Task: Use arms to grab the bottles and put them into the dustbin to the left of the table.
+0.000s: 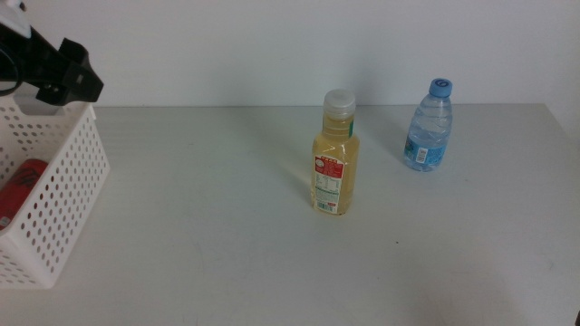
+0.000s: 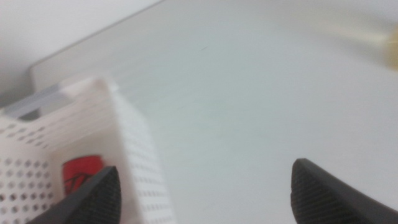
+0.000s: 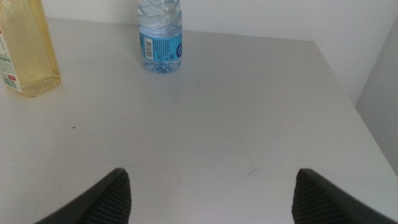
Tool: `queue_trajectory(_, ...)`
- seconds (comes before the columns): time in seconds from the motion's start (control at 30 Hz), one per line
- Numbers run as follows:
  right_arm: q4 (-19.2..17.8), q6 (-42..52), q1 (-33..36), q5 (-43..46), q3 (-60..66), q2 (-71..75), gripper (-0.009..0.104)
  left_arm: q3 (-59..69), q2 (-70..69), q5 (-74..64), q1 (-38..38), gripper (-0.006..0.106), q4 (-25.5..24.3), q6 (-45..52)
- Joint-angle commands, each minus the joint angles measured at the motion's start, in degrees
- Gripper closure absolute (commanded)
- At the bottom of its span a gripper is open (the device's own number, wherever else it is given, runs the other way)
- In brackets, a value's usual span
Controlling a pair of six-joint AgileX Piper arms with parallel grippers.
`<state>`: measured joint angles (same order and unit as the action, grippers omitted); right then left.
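In the middle view my left gripper (image 1: pixel 80 80) hangs above the far corner of the white perforated dustbin (image 1: pixel 63 195) at the table's left edge. A slim red can (image 1: pixel 22 188) lies inside the bin. The left wrist view shows the left gripper (image 2: pixel 205 196) open and empty, above the dustbin's wall (image 2: pixel 134 146) and the red can (image 2: pixel 79 174). The yellow juice bottle (image 1: pixel 333 158) stands upright mid-table, and the small water bottle (image 1: pixel 428 127) stands behind it to the right. My right gripper (image 3: pixel 211 199) is open and empty, short of the juice bottle (image 3: pixel 25 56) and water bottle (image 3: pixel 160 37).
The pale tabletop (image 1: pixel 208 226) runs bare between the dustbin and the juice bottle. A white wall rises behind the table. The right table edge (image 3: pixel 348 93) lies close beyond the water bottle. The right arm is out of the middle view.
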<state>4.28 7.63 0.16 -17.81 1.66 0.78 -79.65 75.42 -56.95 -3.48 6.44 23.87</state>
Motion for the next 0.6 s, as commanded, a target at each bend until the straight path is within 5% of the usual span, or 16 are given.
queue_trajectory(0.0,-0.3,0.69,-0.39,4.45,-0.56,1.2,0.029,-1.94,-4.07,0.33,-2.46,0.007,1.81,-0.47)
queue_trajectory(0.33,-0.3,0.69,-0.39,4.45,-0.56,1.2,0.029,-1.94,-13.55,-13.49,-5.82,0.007,2.01,-1.16)
queue_trajectory(0.57,-0.3,0.69,-0.39,4.45,-0.56,1.2,0.029,7.67,-22.86,-7.79,-7.12,0.007,3.32,-7.79)
